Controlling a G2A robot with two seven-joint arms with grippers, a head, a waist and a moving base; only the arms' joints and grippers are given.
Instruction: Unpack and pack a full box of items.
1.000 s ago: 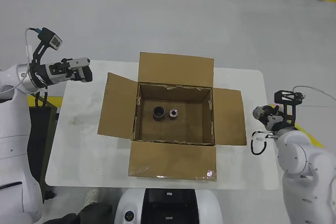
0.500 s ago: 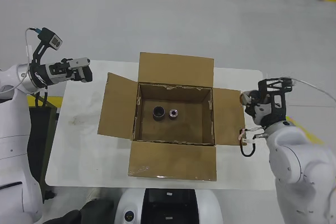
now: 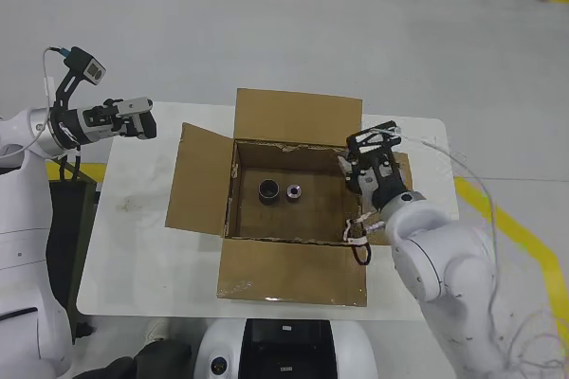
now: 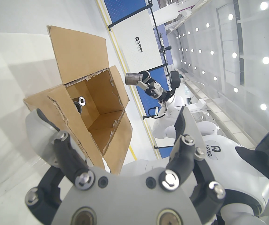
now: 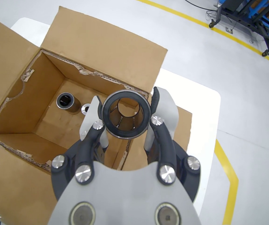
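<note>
Two parts lie on the floor of the open box (image 3: pixel 294 270): a dark sleeve (image 3: pixel 268 191) and a small silver ring (image 3: pixel 294 193) just beside it. Your right gripper (image 5: pixel 126 101) clamps a metal cylinder (image 4: pixel 133 78) above the box's right side. Your left gripper (image 4: pixel 109 118) hangs spread wide at the table's (image 3: pixel 133 246) far left corner.

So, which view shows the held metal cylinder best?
The right wrist view: the metal cylinder is close, end-on, bore visible. The left wrist view shows its side, far off; the top view barely shows it.
</note>
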